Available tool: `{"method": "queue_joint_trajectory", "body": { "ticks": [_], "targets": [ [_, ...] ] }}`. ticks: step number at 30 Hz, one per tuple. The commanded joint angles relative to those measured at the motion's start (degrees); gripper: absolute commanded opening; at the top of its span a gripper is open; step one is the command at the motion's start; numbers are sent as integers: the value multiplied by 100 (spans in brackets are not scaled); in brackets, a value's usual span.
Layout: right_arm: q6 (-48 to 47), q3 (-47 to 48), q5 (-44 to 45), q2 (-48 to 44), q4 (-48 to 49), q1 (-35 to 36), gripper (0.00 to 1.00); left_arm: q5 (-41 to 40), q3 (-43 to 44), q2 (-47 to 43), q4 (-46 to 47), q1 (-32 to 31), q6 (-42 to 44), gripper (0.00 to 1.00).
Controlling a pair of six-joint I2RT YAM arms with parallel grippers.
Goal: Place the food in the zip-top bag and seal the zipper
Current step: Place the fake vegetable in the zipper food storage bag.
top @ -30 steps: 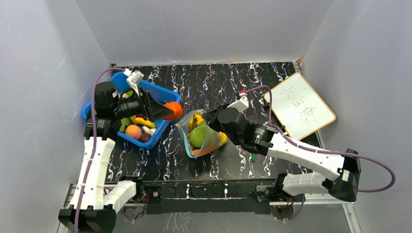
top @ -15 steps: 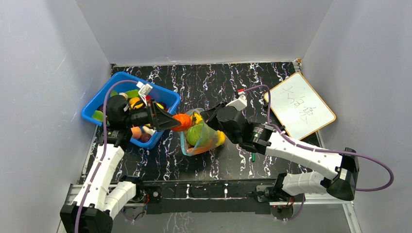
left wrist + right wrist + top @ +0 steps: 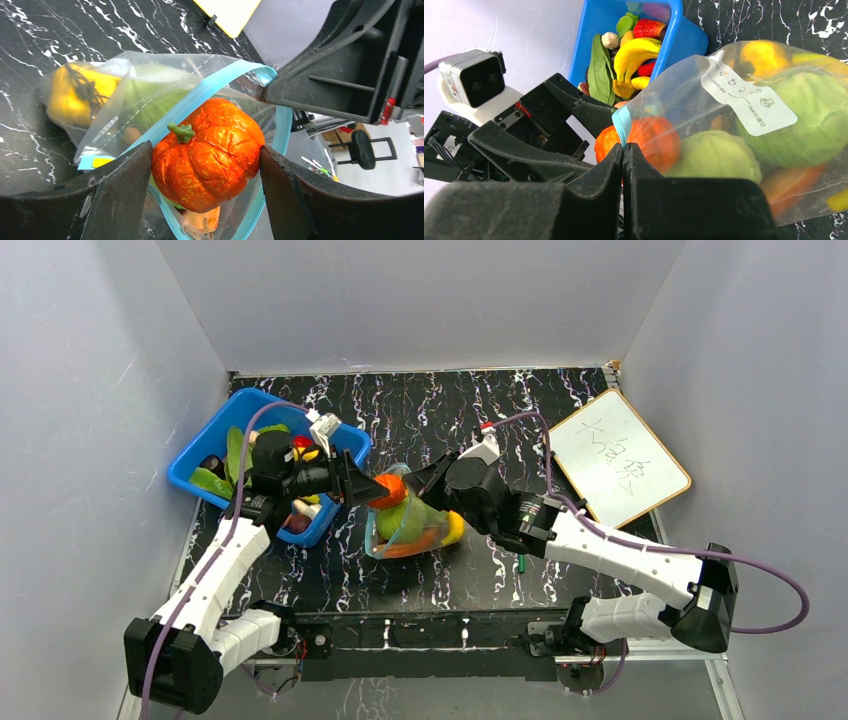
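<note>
My left gripper (image 3: 205,152) is shut on an orange toy pumpkin (image 3: 210,150), one jaw on each side. It holds the pumpkin in the open mouth of the zip-top bag (image 3: 125,95), against the teal zipper (image 3: 200,97). The clear bag (image 3: 415,525) lies mid-table and holds green, yellow and orange food. My right gripper (image 3: 623,150) is shut on the zipper strip (image 3: 621,122) at the mouth's edge, keeping it lifted. More food, bananas (image 3: 639,52) and leafy pieces, lies in the blue bin (image 3: 674,30).
The blue bin (image 3: 215,435) stands at the far left of the marbled table. A whiteboard (image 3: 615,458) with writing lies at the right. A small green pen (image 3: 521,562) sits under my right arm. White walls close in three sides.
My left arm has lowered the pumpkin and moved it slightly rightward into the bag's mouth. The right gripper has kept its hold on the bag's edge.
</note>
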Motion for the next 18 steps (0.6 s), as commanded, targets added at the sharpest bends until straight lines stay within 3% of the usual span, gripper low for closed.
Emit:
{"method": "queue_joint_trajectory", "body": {
  "ticks": [1, 8, 11, 12, 16, 18],
  "targets": [
    [1, 275, -111, -92, 955, -6, 0, -527, 293, 97, -420, -105, 611, 44],
    [-62, 328, -82, -33, 997, -6, 0, -554, 285, -74, -226, -207, 425, 64],
    [-101, 371, -110, 7, 1015, -6, 0, -482, 265, -134, -57, -232, 306, 67],
    [-114, 382, -105, 12, 1029, -6, 0, -409, 255, -138, 16, -235, 247, 67],
    [-198, 424, -101, 66, 1105, -6, 0, -62, 319, -20, 45, -260, 181, 44],
    [-282, 463, -214, 120, 1177, -6, 0, 57, 383, 49, -67, -276, 241, 42]
  ]
}}
